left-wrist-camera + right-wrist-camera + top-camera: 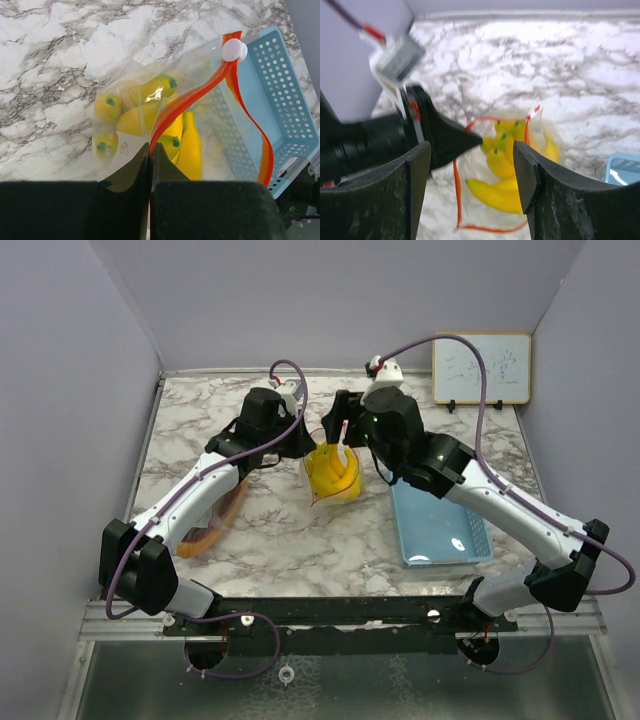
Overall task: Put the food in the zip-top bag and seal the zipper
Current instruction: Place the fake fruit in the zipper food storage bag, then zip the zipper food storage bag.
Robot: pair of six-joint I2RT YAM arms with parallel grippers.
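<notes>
A clear zip-top bag [332,480] with an orange zipper strip [200,92] and a white slider [234,50] stands mid-table. Yellow toy bananas [142,107] lie inside it. My left gripper [150,146] is shut on the zipper strip at one end and holds the bag's mouth up [305,443]. My right gripper [471,155] is open and empty just above the bag's mouth [343,430], with the bananas [502,170] showing between its fingers. The leaves, eggplant, carrot and brown piece are out of view.
A light blue perforated basket [440,525] sits right of the bag, and it also shows in the left wrist view [282,100]. An orange-brown item [212,530] lies half hidden under my left arm. A small whiteboard [481,368] stands at the back right.
</notes>
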